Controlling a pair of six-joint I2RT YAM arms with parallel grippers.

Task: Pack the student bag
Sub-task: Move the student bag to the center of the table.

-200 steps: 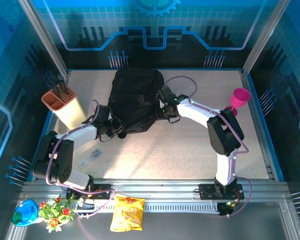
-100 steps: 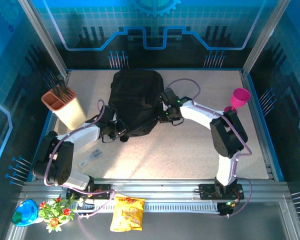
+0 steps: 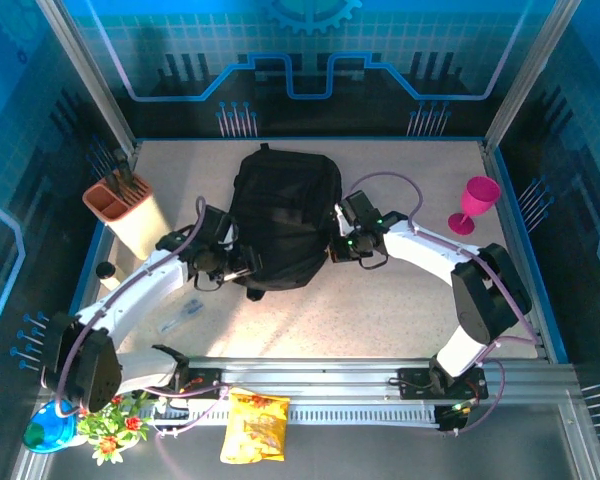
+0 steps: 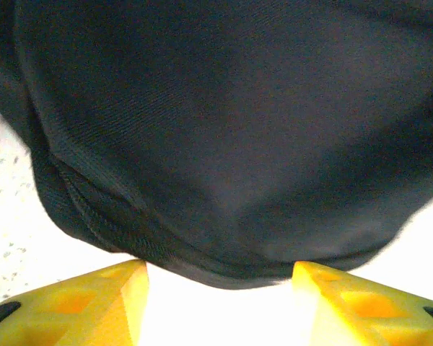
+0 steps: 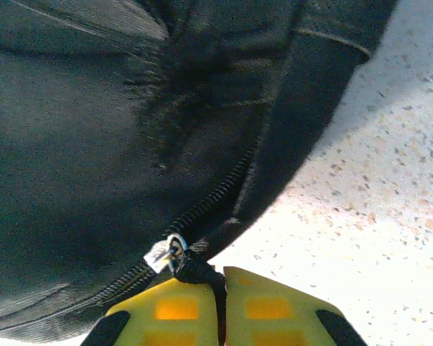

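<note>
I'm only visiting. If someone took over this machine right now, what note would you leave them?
Left hand: open, holding nothing, just off the near edge of the bag.
Right hand: shut on the zipper pull at the bag's right side.
Bag: lying mid-table.
Done: zipper pull gripped.
Left: unzip the bag, then load it. Can't tell whether anything is inside yet.

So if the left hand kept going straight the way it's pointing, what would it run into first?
The student bag. The left hand is open and points at the bag's black fabric edge right ahead. It looks very close, though exact depth is hard to judge.
</note>
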